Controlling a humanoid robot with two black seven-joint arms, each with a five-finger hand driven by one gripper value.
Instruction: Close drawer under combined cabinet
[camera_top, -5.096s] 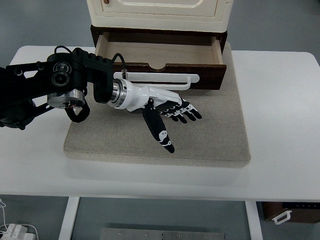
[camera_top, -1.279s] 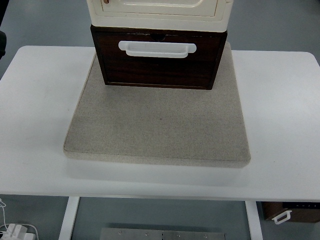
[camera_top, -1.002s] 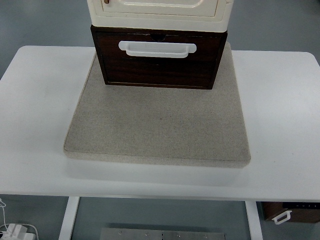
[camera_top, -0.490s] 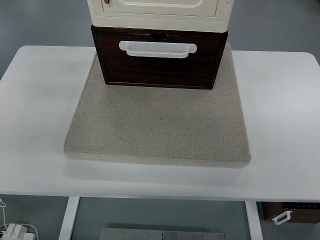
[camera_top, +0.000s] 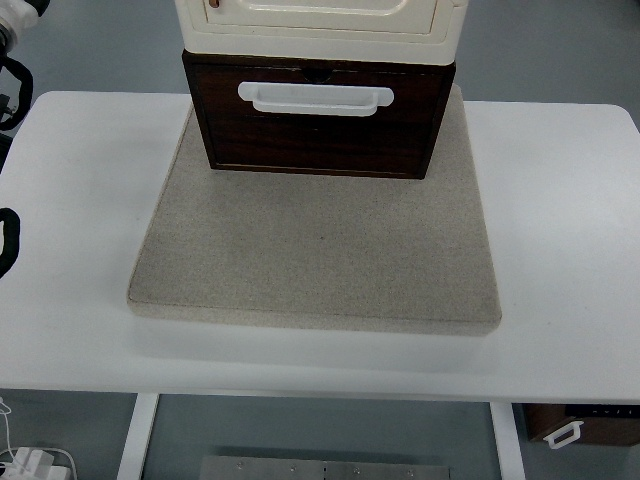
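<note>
The dark wooden drawer with its white handle sits pushed in, its front flush under the cream cabinet. No gap shows at its top edge. Of my left arm only bits show at the picture's left edge: a white part in the top left corner, black cabling below it and a black loop lower down. They are well away from the drawer. My right arm does not show.
The cabinet stands at the back of a beige mat on a white table. A brown box with a white handle sits on the floor at the lower right.
About five seconds ago my left hand lay open on the mat before the pulled-out drawer. The drawer is now shut. Since half a second ago, parts of the left arm have come into view at the left edge.
</note>
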